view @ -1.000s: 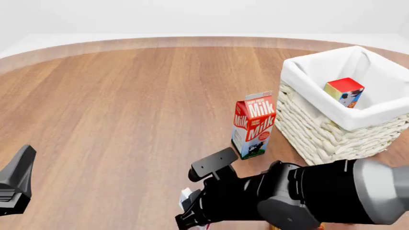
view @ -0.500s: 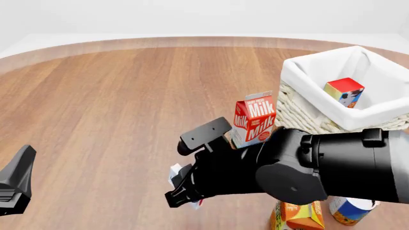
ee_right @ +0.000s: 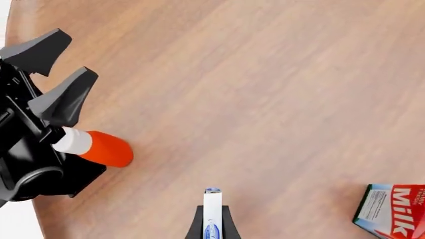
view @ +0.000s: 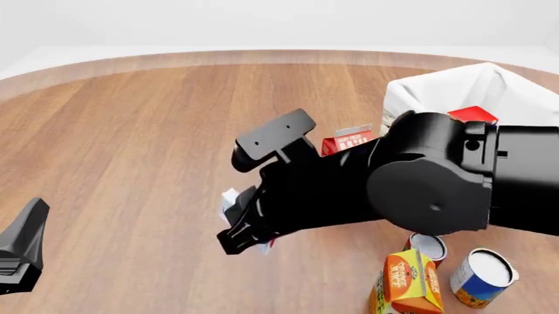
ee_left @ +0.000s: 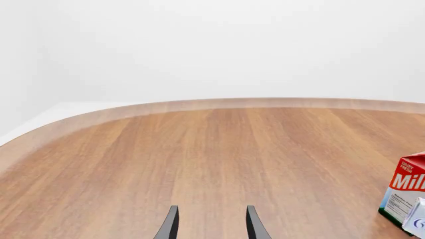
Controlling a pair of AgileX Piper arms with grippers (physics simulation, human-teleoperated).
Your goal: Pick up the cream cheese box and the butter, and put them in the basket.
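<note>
cream cheese box (ee_right: 212,213): clamped edge-on in right gripper (ee_right: 212,226)
advice: carry high over basket (view: 436,91) rim
left gripper (ee_left: 209,224): fingers apart, idle

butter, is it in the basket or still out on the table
In. The butter's red top shows inside the basket's white cloth lining in the front view, mostly hidden behind the right arm.

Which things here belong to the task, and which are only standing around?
Task things:
- cream cheese box, clamped in the right gripper
- butter, in the basket
- basket

Only standing around:
- milk carton
- orange juice carton
- two cans
- left gripper, open, holding nothing
</note>
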